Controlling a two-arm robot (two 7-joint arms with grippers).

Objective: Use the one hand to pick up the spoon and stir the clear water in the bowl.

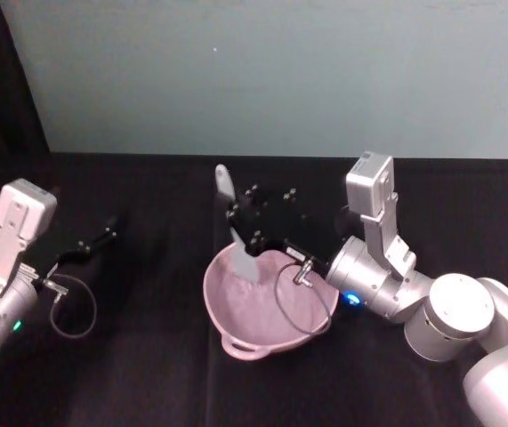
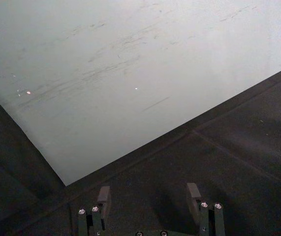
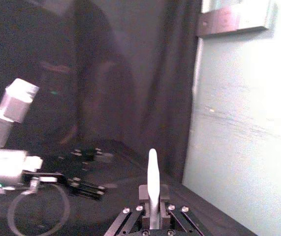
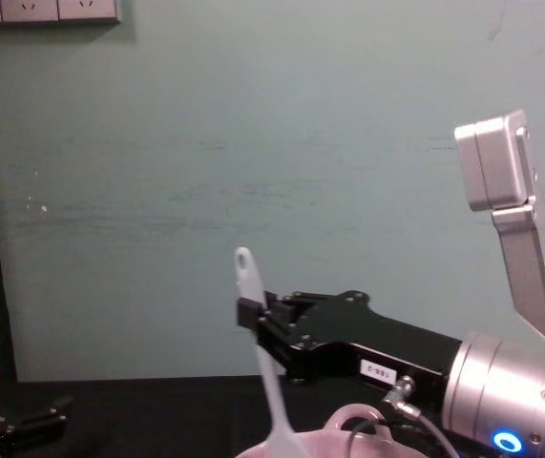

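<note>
My right gripper [image 1: 234, 222] reaches in from the right and is shut on the white spoon [image 1: 237, 238] partway along its handle. The spoon stands nearly upright, leaning a little. Its holed handle end points up and its wide head rests inside the pale pink bowl [image 1: 222, 302], at the far rim. From the chest the spoon [image 4: 262, 353] drops from the right gripper [image 4: 250, 315] into the bowl [image 4: 348, 418]. The right wrist view has the spoon [image 3: 152, 174] pinched between that gripper's fingers [image 3: 151, 194]. My left gripper [image 1: 111, 227] is parked at the far left, open [image 2: 148, 194], holding nothing.
Black cloth covers the table [image 1: 147, 374], and a pale green wall [image 1: 280, 71] closes it off behind. The right wrist's cable [image 1: 302, 307] loops over the bowl's near right side. Another cable loop [image 1: 76, 307] hangs beside the left wrist.
</note>
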